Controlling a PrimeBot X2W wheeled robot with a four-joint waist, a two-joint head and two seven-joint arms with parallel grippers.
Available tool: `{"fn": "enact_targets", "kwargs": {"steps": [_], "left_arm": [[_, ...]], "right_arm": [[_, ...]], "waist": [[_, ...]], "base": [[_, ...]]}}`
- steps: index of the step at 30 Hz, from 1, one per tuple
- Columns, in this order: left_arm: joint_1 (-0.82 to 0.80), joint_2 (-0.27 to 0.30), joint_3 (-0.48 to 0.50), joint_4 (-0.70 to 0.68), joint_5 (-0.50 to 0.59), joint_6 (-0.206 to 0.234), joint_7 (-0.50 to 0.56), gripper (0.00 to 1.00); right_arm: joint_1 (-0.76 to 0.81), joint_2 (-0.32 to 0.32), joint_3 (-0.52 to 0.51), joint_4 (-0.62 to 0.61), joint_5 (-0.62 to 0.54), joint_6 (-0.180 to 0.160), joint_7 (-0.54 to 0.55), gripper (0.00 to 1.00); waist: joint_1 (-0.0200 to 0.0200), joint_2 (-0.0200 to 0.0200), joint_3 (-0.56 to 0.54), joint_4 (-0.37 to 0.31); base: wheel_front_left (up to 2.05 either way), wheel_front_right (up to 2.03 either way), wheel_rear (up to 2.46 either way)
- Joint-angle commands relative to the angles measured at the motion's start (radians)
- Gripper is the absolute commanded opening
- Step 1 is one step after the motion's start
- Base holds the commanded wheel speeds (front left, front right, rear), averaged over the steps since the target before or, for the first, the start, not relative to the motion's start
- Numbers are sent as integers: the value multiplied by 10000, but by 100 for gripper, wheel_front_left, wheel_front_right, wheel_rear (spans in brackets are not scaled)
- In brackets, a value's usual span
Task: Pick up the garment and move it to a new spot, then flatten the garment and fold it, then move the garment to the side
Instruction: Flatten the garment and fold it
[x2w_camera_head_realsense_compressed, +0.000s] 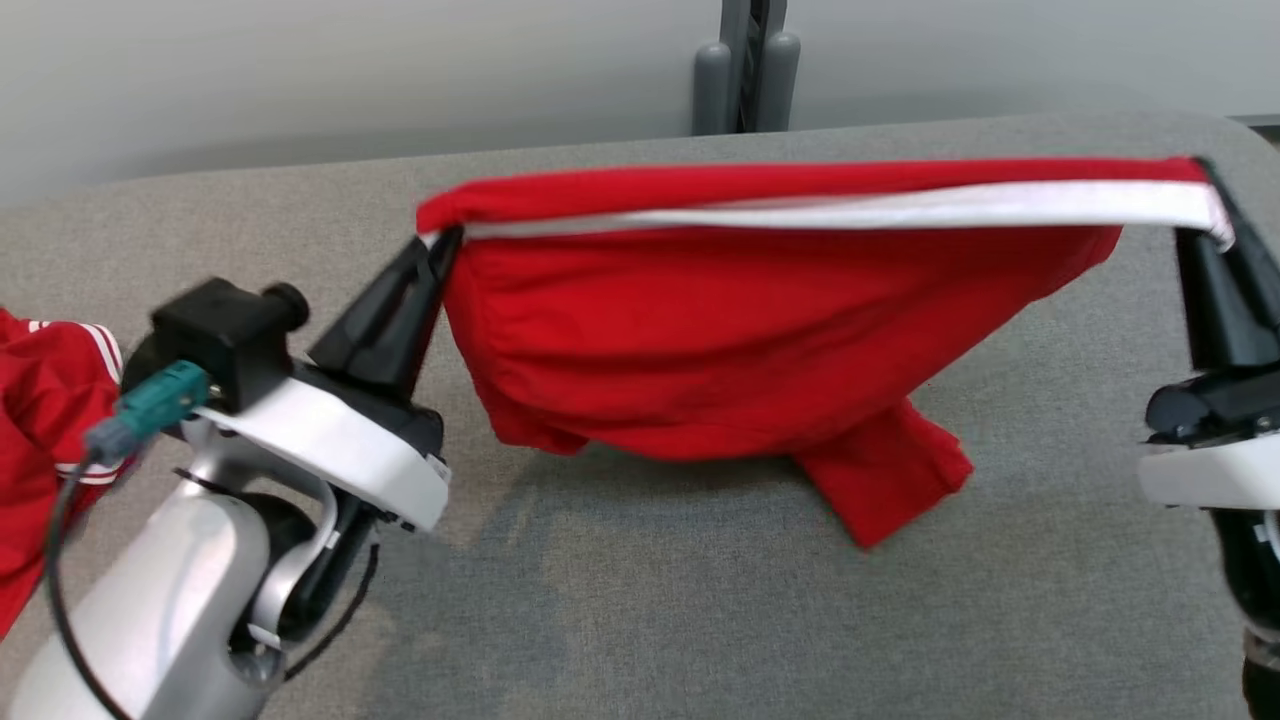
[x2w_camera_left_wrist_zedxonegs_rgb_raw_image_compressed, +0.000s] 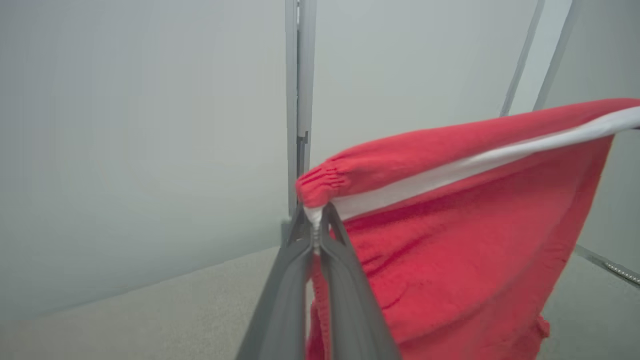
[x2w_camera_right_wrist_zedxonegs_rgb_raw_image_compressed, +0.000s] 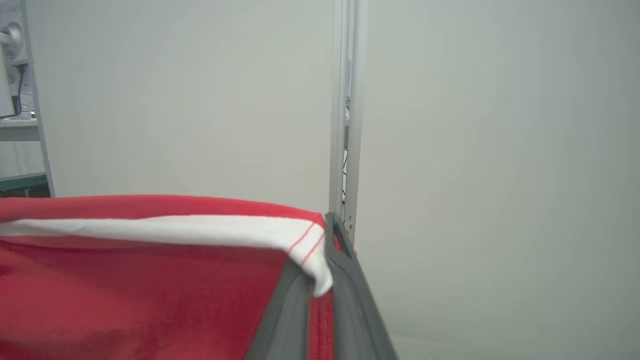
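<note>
A red garment (x2w_camera_head_realsense_compressed: 720, 330) with a white stripe along its top edge hangs stretched between my two grippers above the grey table (x2w_camera_head_realsense_compressed: 640, 620). My left gripper (x2w_camera_head_realsense_compressed: 440, 240) is shut on its left end, where the fabric is gathered (x2w_camera_left_wrist_zedxonegs_rgb_raw_image_compressed: 320, 180). My right gripper (x2w_camera_head_realsense_compressed: 1205, 195) is shut on the right end, pinching the white stripe (x2w_camera_right_wrist_zedxonegs_rgb_raw_image_compressed: 312, 255). The cloth sags in the middle, and its lowest flap (x2w_camera_head_realsense_compressed: 890, 480) reaches down to the table surface.
Another red garment with white stripes (x2w_camera_head_realsense_compressed: 45, 440) lies at the table's left edge, beside my left arm. A grey post (x2w_camera_head_realsense_compressed: 750, 65) stands behind the table's far edge against a pale wall. Bare grey table surface spreads below the hanging cloth.
</note>
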Motion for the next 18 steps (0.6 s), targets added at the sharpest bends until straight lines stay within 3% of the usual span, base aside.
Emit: {"fn": "enact_targets", "kwargs": {"steps": [1, 10, 13, 18], "left_arm": [[-222, 177, 189, -295, 94, 140, 49, 0], [-510, 556, 616, -1743, 330, 634, 249, 0], [-776, 692, 669, -1764, 450, 602, 332, 0], [-1716, 554, 689, -914, 105, 74, 491, 0]], "right_arm": [[-175, -29, -202, -346, -86, -2, 133, 0], [-376, 217, -567, -1428, -104, -2, 925, 0], [-615, 226, -399, -1269, 130, -2, 1102, 0], [-1761, -261, 67, -161, 449, -4, 1259, 0]], "waist": [[0, 0, -151, 23], [0, 0, -307, 88], [0, 0, -182, 87], [0, 0, 201, 49]], "base": [[0, 0, 0], [0, 0, 0], [0, 0, 0], [0, 0, 0]]}}
